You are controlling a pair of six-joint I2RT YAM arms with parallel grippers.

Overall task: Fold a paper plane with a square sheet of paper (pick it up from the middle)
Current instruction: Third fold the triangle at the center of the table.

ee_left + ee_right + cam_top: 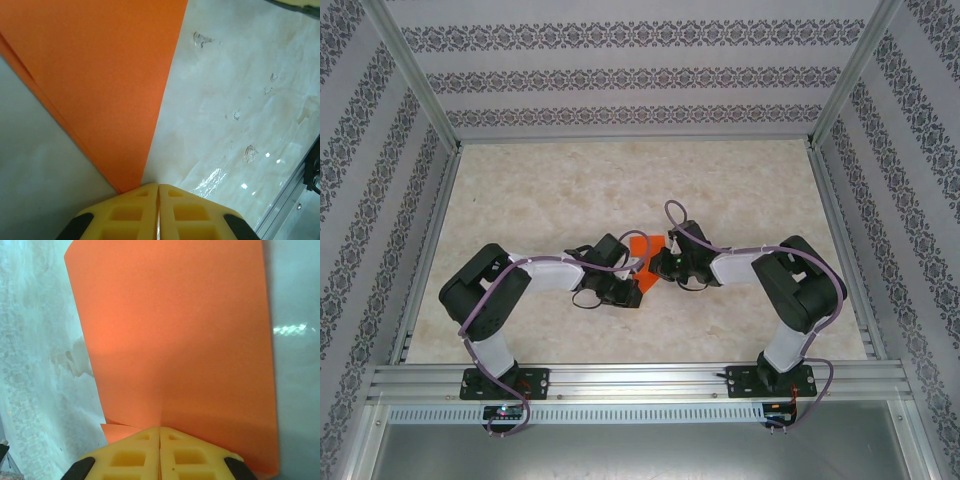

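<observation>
The square sheet of paper [645, 247] is bright orange and sits mid-table between my two grippers. In the left wrist view the paper [110, 75] shows layered edges on its left side. It narrows to a corner that runs under the left finger of my left gripper [159, 186]. That gripper is slightly open; the corner's end is hidden, so a grip on it is unclear. In the right wrist view the paper [175, 340] spreads wide. A faint ridge rises from the closed seam of my right gripper [160, 428], which is shut on it. From above, the left gripper [632, 283] and right gripper [663, 263] nearly meet.
The marble-patterned table [570, 190] is bounded by aluminium rails [620, 378] at the near edge and patterned walls at the sides and back. A few small scuffs [249, 152] mark the surface near the paper.
</observation>
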